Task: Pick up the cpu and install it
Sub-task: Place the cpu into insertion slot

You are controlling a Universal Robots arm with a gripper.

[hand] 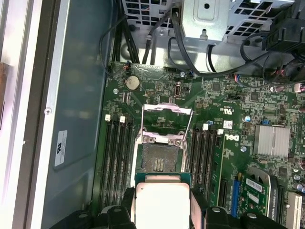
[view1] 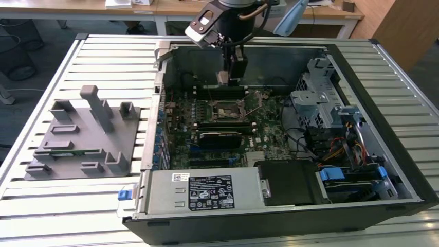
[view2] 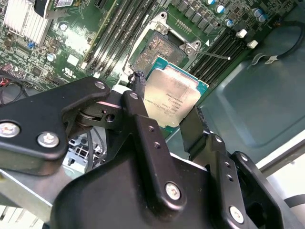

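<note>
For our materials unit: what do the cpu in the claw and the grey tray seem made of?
The cpu: silvery metal top, dull sheen with soft reflections; teal rim looks like circuit board. The grey tray: probably moulded plastic, matte, uniform grey, blocky raised posts; could be foam.

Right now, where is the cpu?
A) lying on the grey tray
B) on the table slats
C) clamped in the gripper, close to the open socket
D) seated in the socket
C: in the second wrist view the gripper is shut on the edges of the cpu, with the bare socket just beyond it.
</note>
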